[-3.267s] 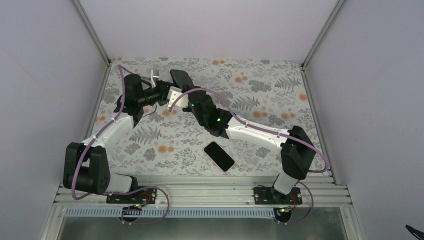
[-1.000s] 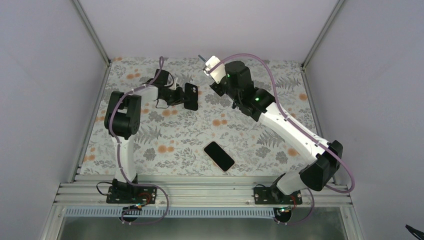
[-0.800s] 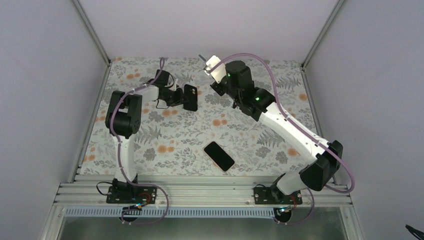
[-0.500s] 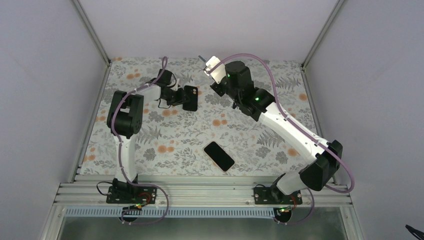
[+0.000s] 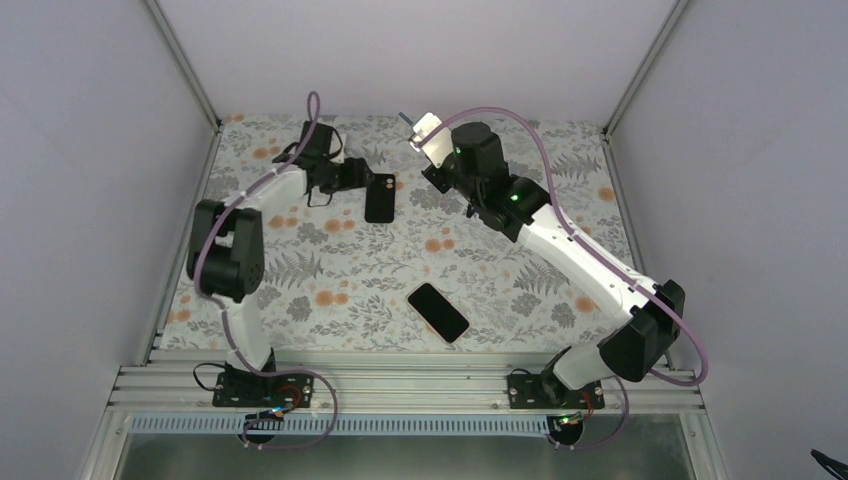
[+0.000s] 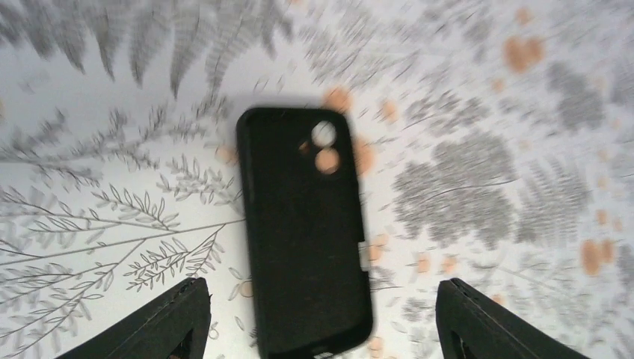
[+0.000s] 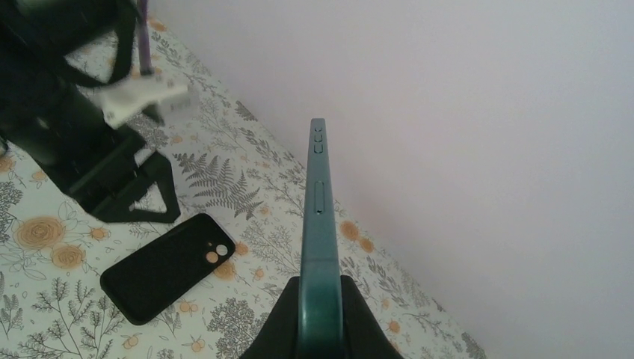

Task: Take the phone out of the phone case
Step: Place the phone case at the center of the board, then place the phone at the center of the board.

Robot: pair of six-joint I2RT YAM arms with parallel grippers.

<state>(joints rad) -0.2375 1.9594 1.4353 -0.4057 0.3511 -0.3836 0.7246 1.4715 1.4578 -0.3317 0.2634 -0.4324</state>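
The phone case (image 6: 305, 232) lies flat on the table (image 5: 340, 270), back up, in the far left part of the flowered cloth; the cloth shows through its two camera holes, so nothing is inside it. The left gripper (image 6: 323, 292) hangs above the case with its jaws wide; its dark fingers (image 6: 168, 321) stand one to each side of the case, clear of its long edges, and neither touches it. Seen from above, the left arm runs from its base up the left side of the table and bends in toward the case at the far end.

The phone (image 7: 318, 217), dark green, is out of the case and up in the air; the right gripper (image 7: 320, 288) has its jaws closed on the phone's lower end. The phone stands edge-on to the wrist camera, its side buttons facing the lens and its free end pointing at the pale back wall (image 7: 463, 112). From above, the right arm stretches from the near right corner to the far middle of the table; its gripper is to the right of the case, near it but apart.

A second phone (image 5: 438, 312) lies flat and slanted, dark face up, near the middle of the table toward the near edge; it is well apart from the case and from both grippers.
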